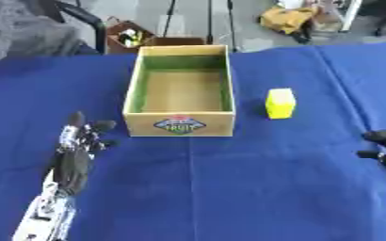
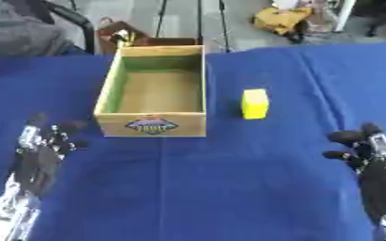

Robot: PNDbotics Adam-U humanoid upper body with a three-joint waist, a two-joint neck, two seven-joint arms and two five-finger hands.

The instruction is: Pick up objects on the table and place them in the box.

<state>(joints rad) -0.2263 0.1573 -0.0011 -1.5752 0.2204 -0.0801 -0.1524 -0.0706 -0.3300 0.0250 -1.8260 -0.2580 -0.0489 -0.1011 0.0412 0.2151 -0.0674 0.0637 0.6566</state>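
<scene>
Fingers relaxed and holding nothing, left hand (image 1: pixel 74 141) and right hand (image 2: pixel 369 155) hover over the blue table (image 1: pixel 229 188), yellow block (image 1: pixel 280 103) just right of the box (image 1: pixel 180 123).

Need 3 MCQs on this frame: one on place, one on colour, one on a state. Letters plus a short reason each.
1. Where is the yellow block?
A. inside the box
B. on the cloth to the right of the box
C. in the left hand

2. What colour is the table cover?
A. blue
B. red
C. white

3. What does the box hold?
A. two blocks
B. a bottle
C. nothing visible

Key: 1 B, the block stands on the cloth apart from the box's right wall. 2 A, blue cloth all around. 3 C, only its bare floor shows, while the left hand and right hand hover open near the lower corners.
</scene>
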